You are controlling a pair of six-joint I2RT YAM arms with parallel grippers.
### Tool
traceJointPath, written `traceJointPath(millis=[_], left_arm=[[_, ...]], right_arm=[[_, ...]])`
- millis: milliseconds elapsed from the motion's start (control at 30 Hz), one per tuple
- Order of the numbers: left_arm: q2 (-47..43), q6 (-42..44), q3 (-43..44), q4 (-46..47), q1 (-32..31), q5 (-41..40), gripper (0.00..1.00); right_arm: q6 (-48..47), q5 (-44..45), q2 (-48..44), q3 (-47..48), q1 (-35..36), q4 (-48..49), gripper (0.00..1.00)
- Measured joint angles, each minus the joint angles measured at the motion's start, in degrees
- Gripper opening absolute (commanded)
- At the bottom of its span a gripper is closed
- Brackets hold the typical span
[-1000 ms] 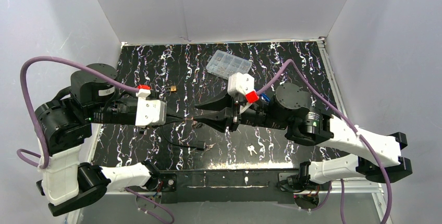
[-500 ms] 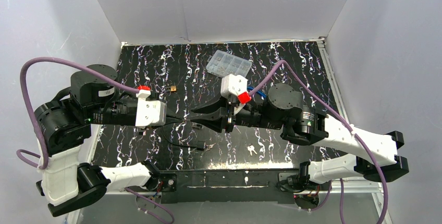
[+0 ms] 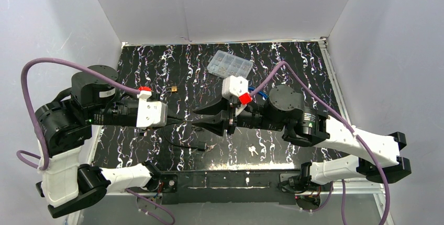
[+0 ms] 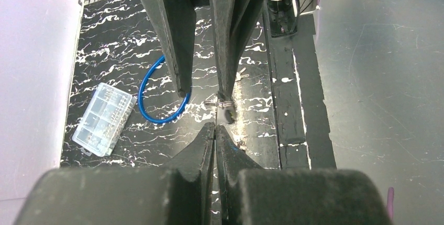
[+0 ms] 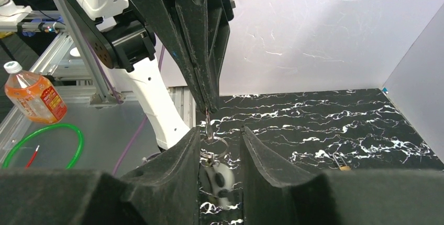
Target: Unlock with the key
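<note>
My left gripper (image 4: 214,126) is shut on a small silver key (image 5: 208,116). Below the key hang a key ring (image 5: 215,144) and a white charm with dark spots (image 5: 221,179). My right gripper (image 5: 220,136) is open, one finger on each side of the ring and charm. In the top view the right gripper (image 3: 196,119) meets the left gripper's tips above the middle of the black marbled table (image 3: 293,63). A small brass padlock (image 3: 172,88) lies on the table behind the left arm, and the right wrist view shows the padlock (image 5: 341,165) far off to the right.
A clear compartment box (image 3: 229,64) sits at the back. A blue cable loop (image 4: 157,99) lies beside the right arm. Loose keys (image 3: 253,150) and a black object (image 3: 199,145) lie near the front edge. White walls enclose three sides.
My right arm has moved left, so its fingers now straddle the ring hanging from the left gripper. Its jaws narrowed a little and widened again. The left arm has stayed still.
</note>
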Motion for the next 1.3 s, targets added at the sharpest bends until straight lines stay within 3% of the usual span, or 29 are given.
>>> traceJointPath(millis=[200,500,767,1067,1133,1233,1300], left_arm=[[-0.4,0.0,-1.3,0.3,0.0,-0.5,0.0],[-0.3,0.5,-1.2,0.7,0.0,-1.0,0.0],[0.4,0.9,-0.9,0.7,0.0,-1.1,0.0],[0.6,1.0,-0.5,0.7,0.0,-1.7,0.0],[0.6,1.1,-0.5,0.7,0.0,-1.8,0.0],[0.6,1.1,-0.5,0.8,0.0,-2.2,0.0],[0.7,1.2,-0.5,1.0,0.0,-2.5,0.0]], right_arm=[[0.2,0.7,-1.1,-0.2,0.0,0.0,0.29],[1.7,0.8,0.5,-0.2,0.0,-0.2,0.28],[2.9,0.8,0.6,-0.2,-0.5,-0.5,0.14],[4.4,0.5,1.4,-0.2,-1.8,-0.9,0.28],[4.8,0.4,1.4,-0.2,-2.3,-1.0,0.24],[5.5,0.1,1.5,-0.2,-2.7,-1.0,0.01],[5.7,-0.5,1.5,-0.2,-2.9,-1.0,0.01]])
